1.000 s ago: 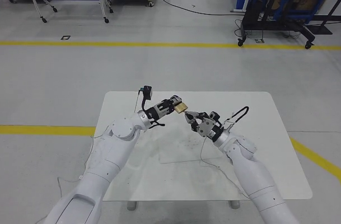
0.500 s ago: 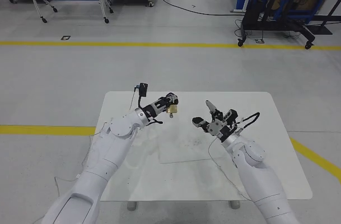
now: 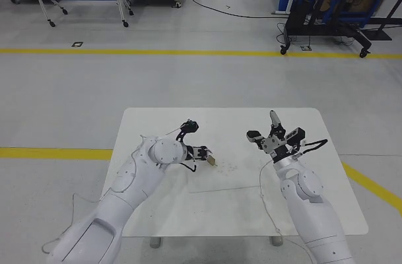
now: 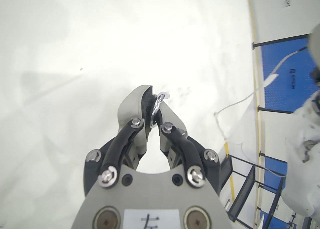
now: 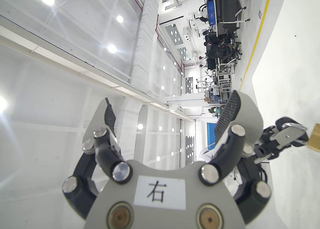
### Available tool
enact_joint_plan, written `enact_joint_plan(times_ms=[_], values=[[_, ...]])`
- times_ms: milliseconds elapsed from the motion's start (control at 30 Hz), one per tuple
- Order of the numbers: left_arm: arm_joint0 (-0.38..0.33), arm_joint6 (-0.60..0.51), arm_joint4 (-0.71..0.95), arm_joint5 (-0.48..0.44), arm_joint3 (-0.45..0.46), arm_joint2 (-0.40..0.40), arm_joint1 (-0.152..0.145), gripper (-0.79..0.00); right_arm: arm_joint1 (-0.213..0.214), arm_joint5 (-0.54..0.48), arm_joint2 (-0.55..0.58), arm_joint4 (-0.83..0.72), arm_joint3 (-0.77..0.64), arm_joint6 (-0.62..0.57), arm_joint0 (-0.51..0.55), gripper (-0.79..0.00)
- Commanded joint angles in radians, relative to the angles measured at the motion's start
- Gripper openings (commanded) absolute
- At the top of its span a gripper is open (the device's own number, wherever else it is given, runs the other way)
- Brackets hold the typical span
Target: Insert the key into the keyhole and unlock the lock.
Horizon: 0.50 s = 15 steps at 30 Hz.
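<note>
A small brass lock sits low over the white table, left of its middle, at the tips of my left gripper. In the left wrist view that gripper is shut on a silvery metal part of the lock, and the brass body is hidden beyond the fingers. I cannot make out the key. My right gripper is held up over the back right of the table, open and empty. The right wrist view has its pads spread wide, with the left gripper and lock farther off.
A thin white cable trails from the right arm across the table. Faint scuff marks dot the surface beside the lock. Yellow floor lines run past the table, and a dark rack stands far behind.
The right gripper opened and drew away from the lock, to the right and upward. The left arm pulled back and lowered the lock toward the table.
</note>
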<state>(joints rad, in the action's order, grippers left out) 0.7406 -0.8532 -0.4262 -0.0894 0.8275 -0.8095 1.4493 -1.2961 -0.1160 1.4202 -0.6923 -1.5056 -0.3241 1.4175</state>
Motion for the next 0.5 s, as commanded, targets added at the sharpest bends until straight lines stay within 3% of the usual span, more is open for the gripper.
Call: enact_joint_plan(times_ms=[0,33,67,467], values=[[-0.012,-0.007,-0.015,0.012,-0.017,0.017,0.007,-0.514,0.0,0.0,0.0,0.0,0.0,0.0,0.0,0.0],[-0.014,-0.004,-0.005,0.007,-0.022,0.02,0.011,-0.292,0.0,0.0,0.0,0.0,0.0,0.0,0.0,0.0],[-0.016,-0.004,0.007,-0.001,-0.026,0.02,0.014,0.0,0.0,0.0,0.0,0.0,0.0,0.0,0.0,0.0],[-0.039,-0.059,0.13,-0.103,-0.053,-0.018,0.019,0.0,0.0,0.0,0.0,0.001,-0.001,0.002,0.001,0.0]])
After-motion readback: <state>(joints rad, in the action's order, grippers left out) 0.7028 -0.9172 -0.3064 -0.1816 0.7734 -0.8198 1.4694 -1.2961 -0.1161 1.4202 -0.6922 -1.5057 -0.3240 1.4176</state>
